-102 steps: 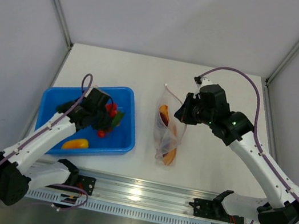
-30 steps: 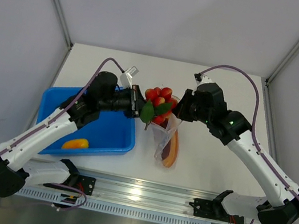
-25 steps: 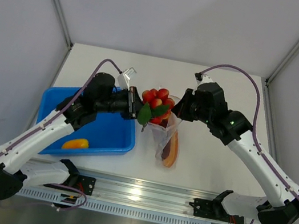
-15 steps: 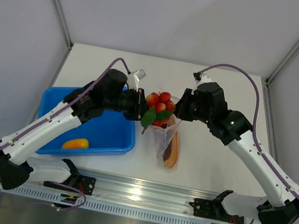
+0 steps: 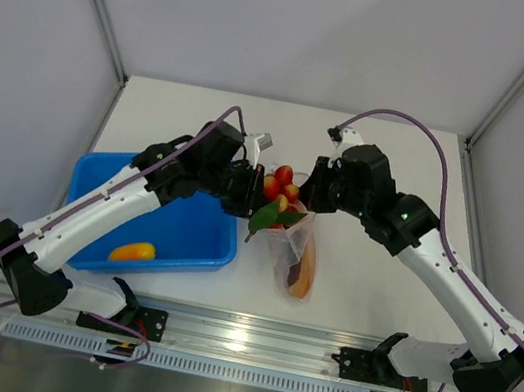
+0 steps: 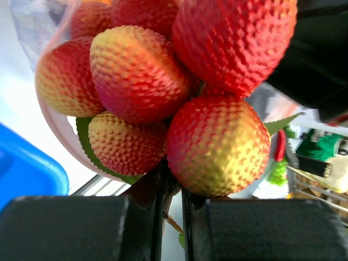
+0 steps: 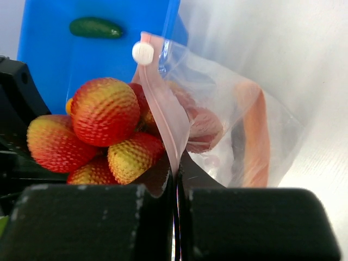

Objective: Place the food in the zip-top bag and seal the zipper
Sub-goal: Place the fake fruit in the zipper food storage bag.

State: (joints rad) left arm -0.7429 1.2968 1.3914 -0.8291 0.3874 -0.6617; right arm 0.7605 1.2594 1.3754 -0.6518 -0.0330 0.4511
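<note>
The left arm (image 5: 117, 211) stretched toward the middle. The left gripper (image 5: 250, 186) squeezed the lychee bunch (image 5: 281, 185) at the mouth of the bag (image 5: 295, 251). The right gripper (image 5: 310, 193) pinched the zipper (image 7: 163, 117), holding it up.

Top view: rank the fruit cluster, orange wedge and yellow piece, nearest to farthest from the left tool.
1. Fruit cluster, gripped by the left tool at the bag mouth.
2. Orange wedge, inside the bag.
3. Yellow piece, in the blue tray, left.
</note>
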